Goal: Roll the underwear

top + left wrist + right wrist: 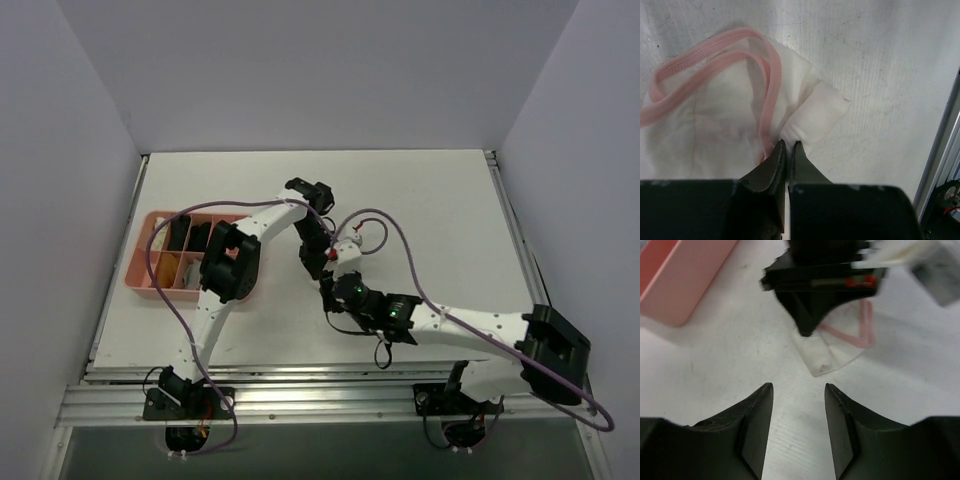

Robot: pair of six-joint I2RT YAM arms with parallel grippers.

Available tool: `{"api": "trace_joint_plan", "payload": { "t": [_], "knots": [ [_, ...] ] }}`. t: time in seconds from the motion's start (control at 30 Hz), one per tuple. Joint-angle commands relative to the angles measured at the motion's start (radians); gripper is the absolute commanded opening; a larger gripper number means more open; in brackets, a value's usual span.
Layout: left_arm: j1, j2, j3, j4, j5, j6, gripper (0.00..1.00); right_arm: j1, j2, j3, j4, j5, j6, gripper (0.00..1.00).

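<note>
The underwear point(725, 110) is a thin white garment with a pink trim band point(710, 47), lying bunched on the pale table. My left gripper point(788, 145) is shut on a pinched fold at the garment's near right side. In the right wrist view a folded white corner of the underwear point(827, 357) pokes out under the left gripper point(807, 330). My right gripper point(799, 386) is open just short of that corner, with only bare table between its fingers. From above, the left gripper point(318, 262) and the right gripper point(328, 288) meet near the table's middle.
A pink divided tray point(138, 268) with dark and beige rolled garments sits at the table's left, and its wall point(685, 275) shows at the upper left of the right wrist view. A purple cable point(400, 235) loops above the grippers. A metal rail point(940, 160) runs along the table edge.
</note>
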Motion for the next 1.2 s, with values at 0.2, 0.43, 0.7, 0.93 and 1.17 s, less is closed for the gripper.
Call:
{"api": "trace_joint_plan", "payload": {
  "t": [0.2, 0.43, 0.7, 0.93, 1.17],
  "knots": [
    [-0.005, 0.055, 0.038, -0.167, -0.017, -0.016, 0.02, 0.061, 0.487, 0.342, -0.147, -0.059, -0.479, 0.39],
    [-0.004, 0.074, 0.044, -0.178, -0.018, -0.016, 0.02, 0.055, 0.614, 0.402, -0.171, 0.041, -0.616, 0.36],
    [-0.002, 0.071, 0.041, -0.175, -0.031, -0.021, 0.02, 0.047, 0.651, 0.405, -0.187, 0.122, -0.646, 0.37],
    [-0.001, 0.085, 0.036, -0.175, -0.038, -0.026, 0.02, 0.029, 0.657, 0.421, -0.213, 0.148, -0.683, 0.37],
    [0.002, 0.099, 0.044, -0.179, -0.034, -0.027, 0.02, 0.027, 0.624, 0.408, -0.185, 0.121, -0.729, 0.38]
  ]
}}
